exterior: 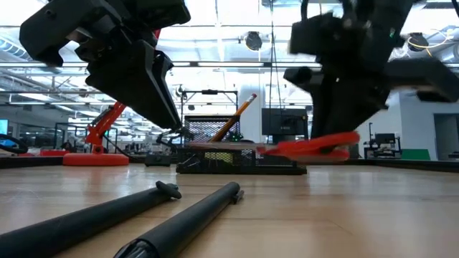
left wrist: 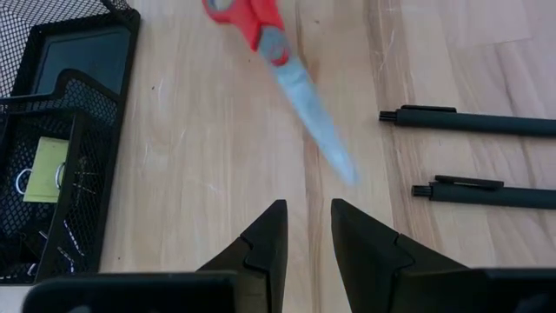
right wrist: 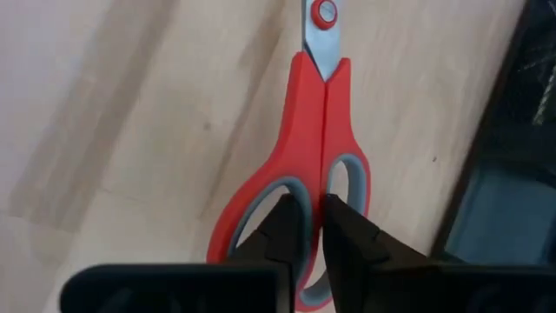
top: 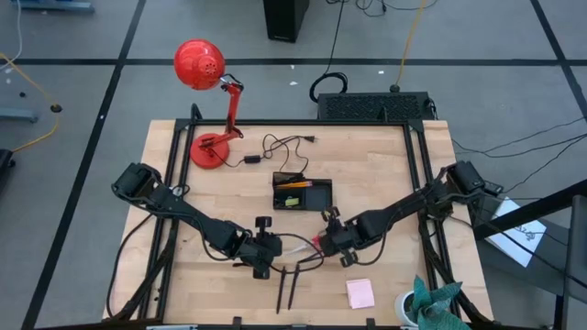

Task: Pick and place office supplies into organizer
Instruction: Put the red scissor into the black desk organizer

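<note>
The red-handled scissors (right wrist: 321, 113) hang above the table centre, with my right gripper (right wrist: 320, 217) shut on their handles; the blades (left wrist: 308, 113) point toward my left gripper (left wrist: 306, 230). That gripper hovers open and empty just to the scissors' left (top: 263, 260). Two black pens (top: 286, 289) lie side by side on the wood near the front edge. A pink sticky-note pad (top: 359, 293) lies to their right. The black mesh organizer (top: 316, 194) stands beyond, holding an orange pencil (exterior: 240, 115) that leans on its wall and a yellow-green block (top: 293, 200). My right gripper pinches the two inner bars of the handle loops (right wrist: 323, 187) where they meet, one finger (right wrist: 282, 230) in each finger hole. The fingers come steeply from above and lie along the scissors. The scissors (exterior: 315, 148) are lifted clear of the table, roughly level.
A red desk lamp (top: 206, 101) stands at the far left corner, with a black cable (top: 275, 147) beside it. A large black box (top: 376, 105) sits behind the far edge. A teal cloth in a cup (top: 431, 302) is at the near right corner. Bare wood lies left of the organizer.
</note>
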Robot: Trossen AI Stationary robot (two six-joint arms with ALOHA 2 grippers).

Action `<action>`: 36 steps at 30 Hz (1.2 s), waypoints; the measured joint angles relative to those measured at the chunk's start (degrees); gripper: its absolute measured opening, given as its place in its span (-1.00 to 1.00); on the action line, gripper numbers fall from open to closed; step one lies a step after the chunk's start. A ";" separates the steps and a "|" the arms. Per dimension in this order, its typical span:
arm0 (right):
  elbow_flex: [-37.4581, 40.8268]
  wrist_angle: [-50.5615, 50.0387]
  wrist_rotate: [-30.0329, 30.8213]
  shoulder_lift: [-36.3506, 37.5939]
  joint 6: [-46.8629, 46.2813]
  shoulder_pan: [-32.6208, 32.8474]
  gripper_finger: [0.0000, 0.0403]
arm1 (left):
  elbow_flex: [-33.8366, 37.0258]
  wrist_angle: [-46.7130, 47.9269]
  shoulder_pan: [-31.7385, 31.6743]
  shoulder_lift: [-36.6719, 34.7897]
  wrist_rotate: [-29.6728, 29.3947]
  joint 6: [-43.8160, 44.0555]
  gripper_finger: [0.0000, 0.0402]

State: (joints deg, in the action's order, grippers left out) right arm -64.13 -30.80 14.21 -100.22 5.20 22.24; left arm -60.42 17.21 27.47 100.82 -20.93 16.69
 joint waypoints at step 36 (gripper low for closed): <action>-15.80 -26.96 33.31 0.22 9.46 -0.07 -0.88 | -0.02 7.50 13.14 -7.06 -4.05 4.52 -0.52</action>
State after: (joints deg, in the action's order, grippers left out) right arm -79.92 -57.76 47.52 -100.01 14.66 22.16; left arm -60.45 24.71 40.62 93.76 -24.97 21.20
